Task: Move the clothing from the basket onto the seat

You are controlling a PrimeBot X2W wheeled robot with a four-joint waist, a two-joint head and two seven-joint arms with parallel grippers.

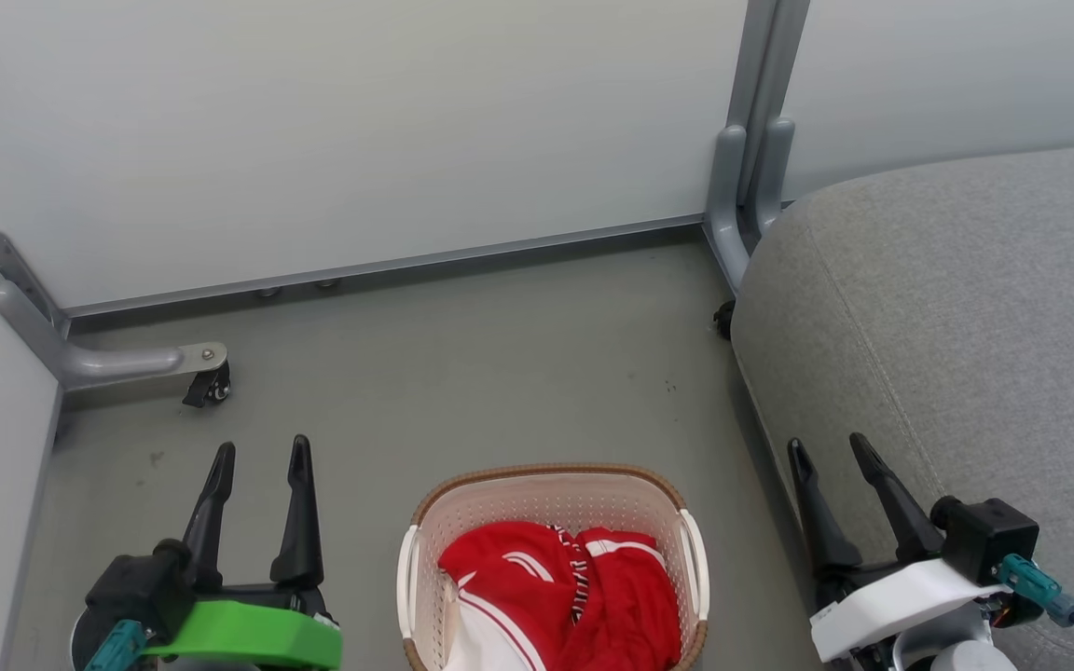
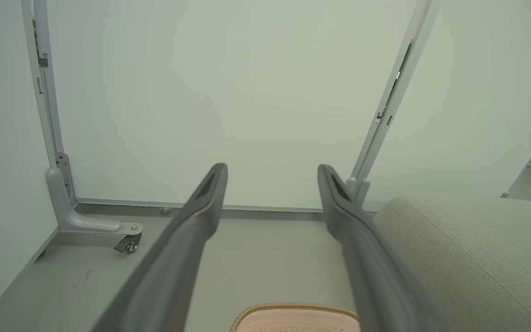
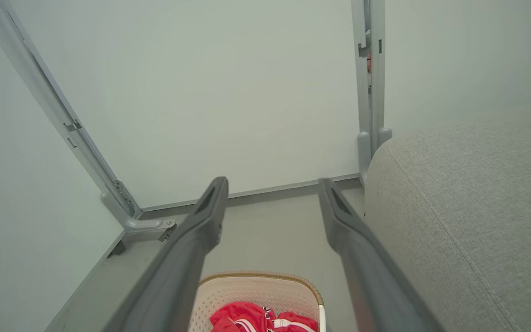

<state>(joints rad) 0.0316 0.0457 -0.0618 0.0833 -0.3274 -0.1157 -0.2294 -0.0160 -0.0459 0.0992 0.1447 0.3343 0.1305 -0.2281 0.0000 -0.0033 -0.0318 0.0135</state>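
The bottom edge cuts off the perforated basket [image 1: 551, 489] I'm watching, soft red clothing [image 1: 565, 587] crumpled inside. My left gripper [image 1: 262, 445] and right gripper [image 1: 826, 443] both gape empty.

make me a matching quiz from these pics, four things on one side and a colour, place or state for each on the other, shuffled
Column one
1. clothing
2. basket
3. seat
4. left gripper

Column two
a. cream-white with a brown woven-look rim
b. open, holding nothing
c. light grey, on the robot's right
d. red and white, bunched inside the basket

Pairs: 1-d, 2-a, 3-c, 4-b
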